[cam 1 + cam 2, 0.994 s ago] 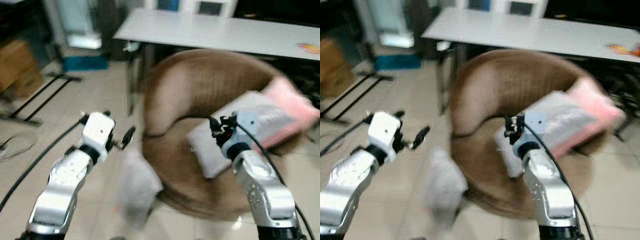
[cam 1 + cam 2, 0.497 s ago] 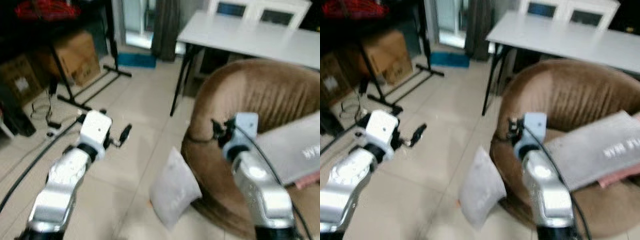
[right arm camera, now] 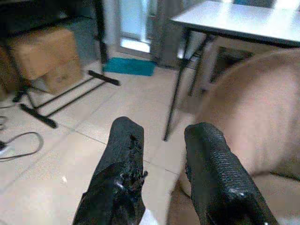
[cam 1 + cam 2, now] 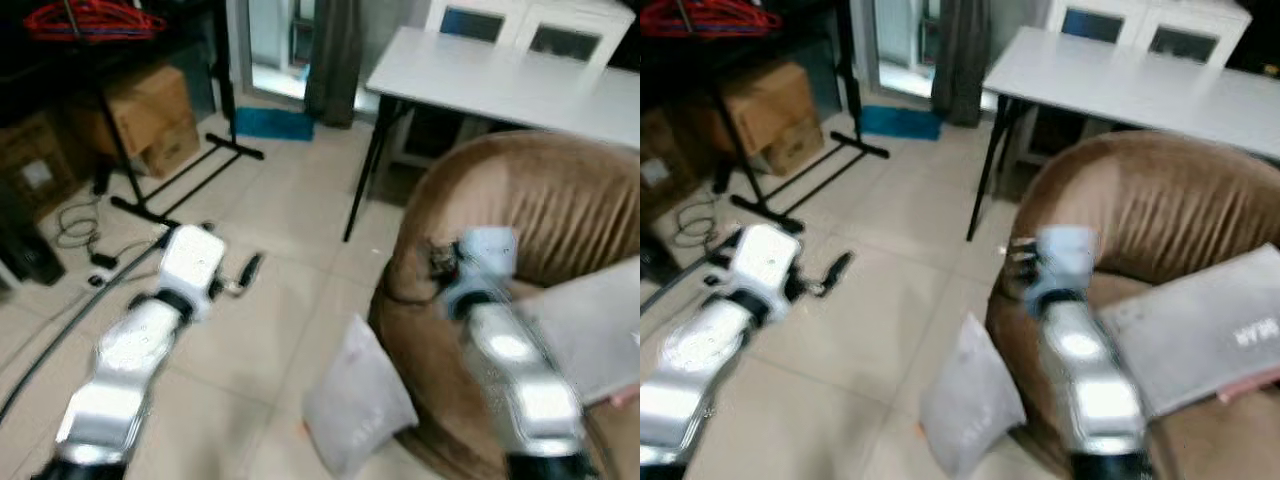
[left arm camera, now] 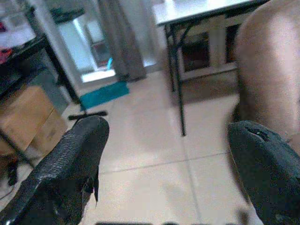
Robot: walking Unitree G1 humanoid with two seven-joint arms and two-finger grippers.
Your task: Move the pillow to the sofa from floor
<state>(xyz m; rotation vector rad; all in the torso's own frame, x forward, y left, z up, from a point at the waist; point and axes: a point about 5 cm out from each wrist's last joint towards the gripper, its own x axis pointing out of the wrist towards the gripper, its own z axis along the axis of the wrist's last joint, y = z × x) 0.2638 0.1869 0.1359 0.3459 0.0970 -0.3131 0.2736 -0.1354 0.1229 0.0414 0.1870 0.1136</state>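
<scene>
ahead of both grippers, on the tiled floor (image 4: 290, 250), sits a round brown sofa (image 4: 520, 220) with a high curved back; it rises just past the right gripper (image 3: 164, 164) and off to the far side of the left gripper (image 5: 168, 154). behind the sofa, farther out than either gripper reaches, stands a white table (image 4: 1130, 85) on thin black legs. on the sofa seat, to the outer side of the right arm, lies a large grey cushion (image 4: 1200, 345) with white lettering, and a pink edge (image 4: 1245, 385) shows under it.

out beyond the left gripper: a black stand (image 4: 170, 165) with splayed feet, cardboard boxes (image 4: 150, 110) behind it, red hangers (image 4: 95, 20) at the top, a teal mat (image 4: 898, 122) by a grey curtain (image 4: 335, 55).

the pillow (image 4: 358, 400), pale grey, stands on edge on the floor and leans against the sofa base. it is below and between the two grippers, nearer the right one, and neither touches it.

left gripper: held out over bare tile, fingers (image 5: 70, 164) spread wide, released, nothing between them.

right gripper: raised in front of the sofa's rim, fingers (image 3: 119, 178) parted by a narrow gap, empty, nothing grasped. a pale corner shows at the base of its fingers; cannot tell whether that is the pillow.

a cable (image 4: 70, 235) lies loose on the floor on the left arm's outer side. head views are motion-blurred, the arms most of all.
</scene>
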